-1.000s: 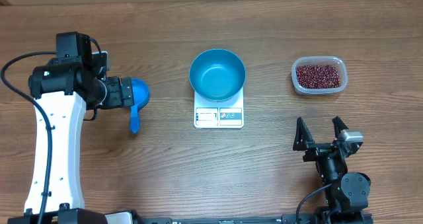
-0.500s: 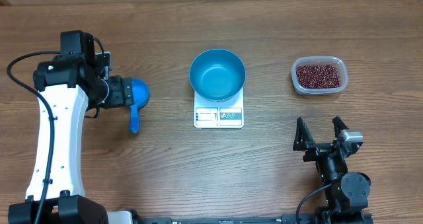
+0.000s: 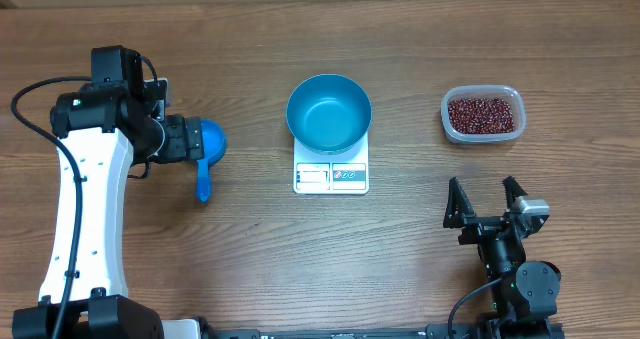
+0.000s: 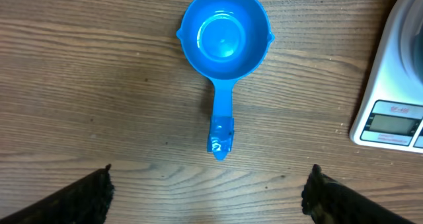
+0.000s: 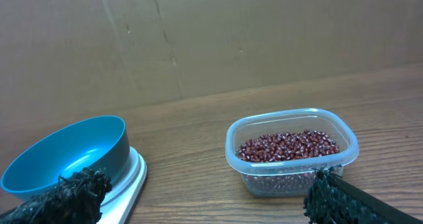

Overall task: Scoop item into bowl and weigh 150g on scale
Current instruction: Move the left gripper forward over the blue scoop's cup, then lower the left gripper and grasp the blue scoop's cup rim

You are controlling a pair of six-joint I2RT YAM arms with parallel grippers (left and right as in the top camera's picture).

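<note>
Black-fingered, the left gripper (image 4: 208, 184) stands spread wide and empty, and a glossy blue plastic scoop (image 4: 225, 36) lies just ahead of it near the counter's (image 3: 300, 259) left edge. The right gripper (image 3: 484, 201) is spread too, by the near edge. Tiny red-brown beans (image 3: 483, 114) form a grainy heap in a clear rounded tub (image 3: 482, 89) toward the far right corner. A smooth, empty teal bowl (image 3: 329, 112) sits on the flat white scale (image 3: 331, 177) mid-counter. The counter is wood-grained, with a cardboard wall (image 5: 231, 32) behind.

No text is legible; the scale (image 4: 390, 121) bears lettering (too blurred).
</note>
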